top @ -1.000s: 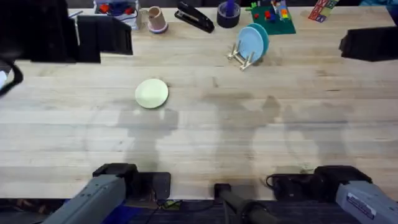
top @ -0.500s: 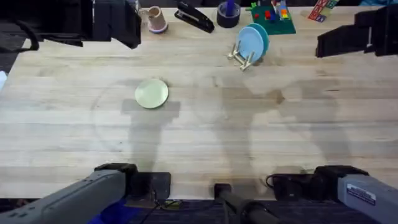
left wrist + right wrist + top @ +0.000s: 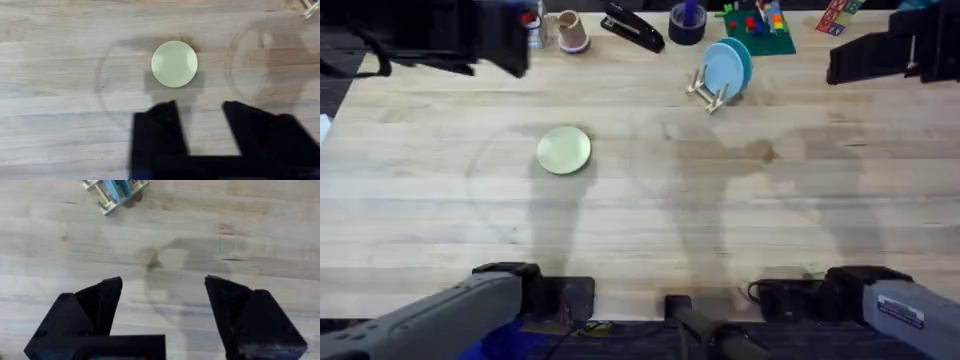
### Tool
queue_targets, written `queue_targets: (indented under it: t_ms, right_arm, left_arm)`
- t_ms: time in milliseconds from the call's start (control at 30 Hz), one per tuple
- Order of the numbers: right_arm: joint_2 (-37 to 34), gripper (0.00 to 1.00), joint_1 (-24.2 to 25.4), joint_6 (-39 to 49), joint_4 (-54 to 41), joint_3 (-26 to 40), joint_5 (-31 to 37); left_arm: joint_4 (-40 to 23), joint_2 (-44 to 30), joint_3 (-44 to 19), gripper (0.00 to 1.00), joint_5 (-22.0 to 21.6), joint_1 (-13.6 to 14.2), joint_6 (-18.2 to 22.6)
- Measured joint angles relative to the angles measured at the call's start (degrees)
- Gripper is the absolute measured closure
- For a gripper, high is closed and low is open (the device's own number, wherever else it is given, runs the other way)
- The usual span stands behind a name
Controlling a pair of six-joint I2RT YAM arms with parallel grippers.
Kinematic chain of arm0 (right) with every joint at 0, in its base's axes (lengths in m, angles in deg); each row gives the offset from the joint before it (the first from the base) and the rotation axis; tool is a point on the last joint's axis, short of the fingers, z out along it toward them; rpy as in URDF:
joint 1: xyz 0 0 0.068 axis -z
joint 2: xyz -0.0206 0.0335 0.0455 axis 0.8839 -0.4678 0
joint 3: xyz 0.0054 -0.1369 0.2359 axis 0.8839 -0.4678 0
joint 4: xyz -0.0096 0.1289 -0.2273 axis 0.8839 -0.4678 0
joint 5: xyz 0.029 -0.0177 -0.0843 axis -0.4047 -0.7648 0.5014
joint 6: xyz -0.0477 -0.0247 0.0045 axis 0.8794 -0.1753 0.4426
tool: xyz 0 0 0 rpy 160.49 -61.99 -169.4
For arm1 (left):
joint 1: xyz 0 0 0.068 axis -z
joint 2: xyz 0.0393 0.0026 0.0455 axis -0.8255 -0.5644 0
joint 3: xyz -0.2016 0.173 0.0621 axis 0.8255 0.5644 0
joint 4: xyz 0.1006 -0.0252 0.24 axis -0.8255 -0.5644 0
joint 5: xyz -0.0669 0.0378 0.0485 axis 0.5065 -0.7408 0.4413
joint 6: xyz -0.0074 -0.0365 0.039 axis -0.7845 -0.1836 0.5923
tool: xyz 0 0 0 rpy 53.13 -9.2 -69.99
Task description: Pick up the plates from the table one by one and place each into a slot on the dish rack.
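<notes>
Lying flat on the table, left of centre: yellow-green plate | light blue plate upright in the dish rack at the far edge | left gripper released, fingers apart, above and near the yellow-green plate | right gripper spread wide over bare wood, holding nothing
</notes>
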Motion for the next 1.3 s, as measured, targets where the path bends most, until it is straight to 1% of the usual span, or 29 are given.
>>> queue_targets:
  t_ms: [33, 67, 100, 133, 233, 400, 533, 633, 700, 833, 967, 1067, 1200, 1300]
  right_arm:
    - [0.0, 0.008, 0.0, 0.0, 0.11, 0.0, 0.01]
    - [0.0, 0.009, 0.0, 0.0, 0.13, 0.0, 0.01]
    - [0.0, 0.008, 0.0, 0.0, 0.13, 0.0, 0.01]
    - [0.0, 0.007, 0.0, 0.0, 0.17, 0.0, -0.01]
    - [0.0, 0.008, 0.0, 0.0, 0.67, 0.0, 0.01]
    - [0.0, 0.006, 0.0, 0.0, 0.79, 0.0, 0.01]
    - [0.0, 0.007, 0.0, 0.0, 0.79, 0.0, 0.0]
    - [0.0, 0.007, 0.0, 0.0, 0.79, 0.0, 0.01]
    - [0.0, 0.007, 0.0, 0.0, 0.79, 0.0, 0.01]
    - [0.0, 0.007, 0.0, 0.0, 0.78, 0.0, 0.01]
    - [0.0, 0.007, 0.0, 0.0, 0.76, 0.0, 0.01]
    - [0.0, 0.007, 0.0, 0.0, 0.78, 0.0, 0.01]
    - [0.0, 0.007, 0.0, 0.0, 0.76, 0.0, 0.01]
    - [0.0, 0.008, 0.0, 0.0, 0.76, 0.0, 0.01]
  left_arm:
    - [0.0, 0.0, 0.01, 0.64, 0.0, 0.0, 0.0]
    - [0.0, 0.0, 0.01, 0.805, 0.02, 0.0, 0.0]
    - [0.0, 0.0, 0.01, 0.917, 0.03, 0.01, 0.28]
    - [0.0, 0.0, 0.01, 0.947, 0.09, 0.02, 0.24]
    - [-0.29, 0.0, 0.01, 0.958, 0.11, 0.0, 0.24]
    - [-2.78, 0.0, 0.01, 0.958, 0.13, 0.0, 0.21]
    - [-3.02, 0.0, 0.01, 0.958, 0.32, 0.0, -0.04]
    - [-3.02, 0.0, 0.01, 0.958, 1.23, -0.7, -0.06]
    - [-3.04, 0.0, 0.01, 0.958, 2.1, -2.01, 0.07]
    - [-3.43, 0.0, 0.01, 0.958, 6.52, -6.6, 2.79]
    - [-3.38, 0.0, 0.2, 0.958, 13.32, -12.56, 7.32]
    - [-2.61, 0.0, 1.78, 0.958, 18.31, -16.65, 10.41]
    - [-1.86, 0.0, 6.26, 0.958, 25.38, -21.57, 14.78]
    - [-0.7, 0.0, 9.96, 0.958, 30.59, -24.59, 17.7]
